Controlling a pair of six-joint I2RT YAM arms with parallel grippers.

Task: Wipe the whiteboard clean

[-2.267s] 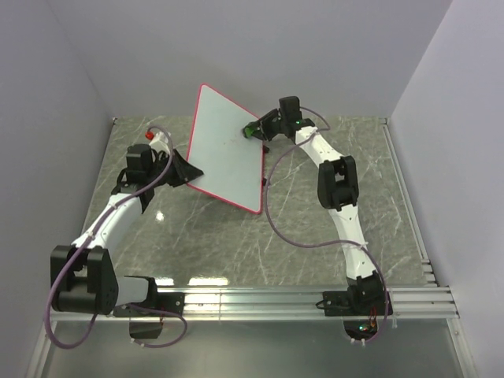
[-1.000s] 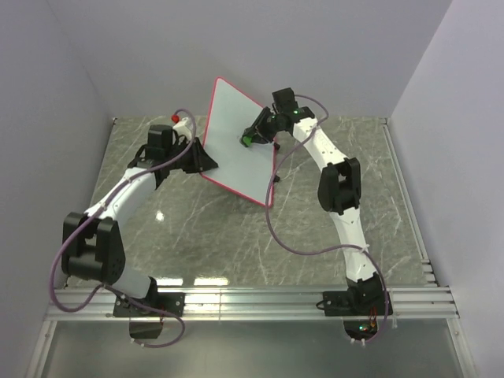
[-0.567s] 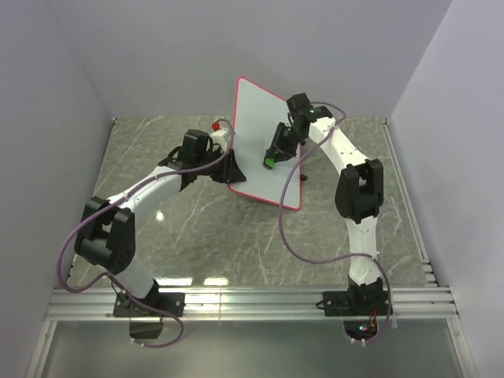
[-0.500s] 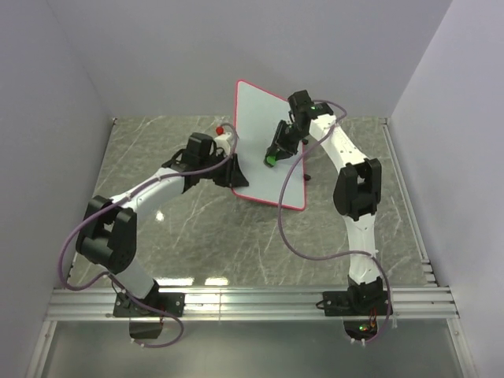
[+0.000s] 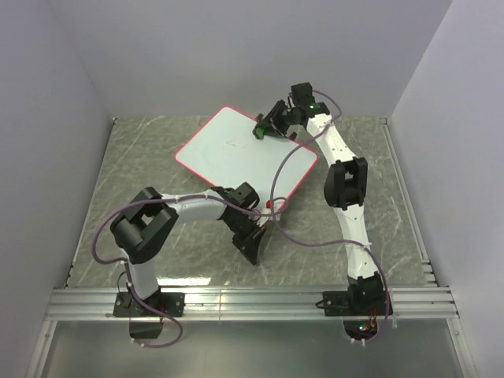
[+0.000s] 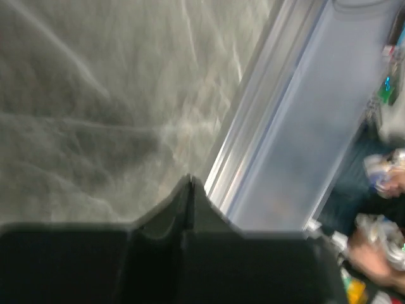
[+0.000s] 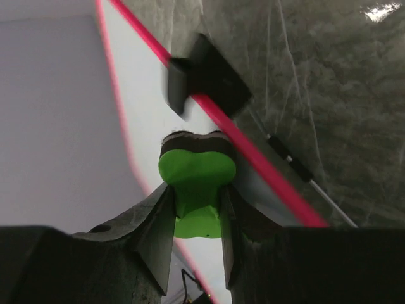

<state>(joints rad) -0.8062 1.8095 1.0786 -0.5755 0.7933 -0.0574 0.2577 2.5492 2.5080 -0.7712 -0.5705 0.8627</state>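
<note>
The whiteboard [image 5: 244, 157] is tilted over the marble table, white with a red-pink rim and a faint mark [image 5: 231, 143] near its middle. My right gripper [image 5: 262, 130] is at the board's far edge, shut on the green eraser [image 5: 258, 134]. In the right wrist view the eraser [image 7: 197, 180] sits squeezed between the fingers of the gripper [image 7: 197, 212], its dark pad against the whiteboard [image 7: 142, 107] beside a black foot [image 7: 205, 76] on the rim. My left gripper [image 5: 255, 252] is off the board, near its front corner, shut on nothing [image 6: 190, 183].
An aluminium rail [image 5: 260, 299] runs along the table's near edge, close in front of the left gripper [image 6: 253, 126]. Purple cables [image 5: 279, 213] loop over the table by the board's near right corner. Grey walls close in the back and both sides.
The board stood upright in my left gripper; now it leans at a tilt. The left gripper let go, shut, and swung toward the front rail. The right gripper still holds the eraser, now at the far edge.
</note>
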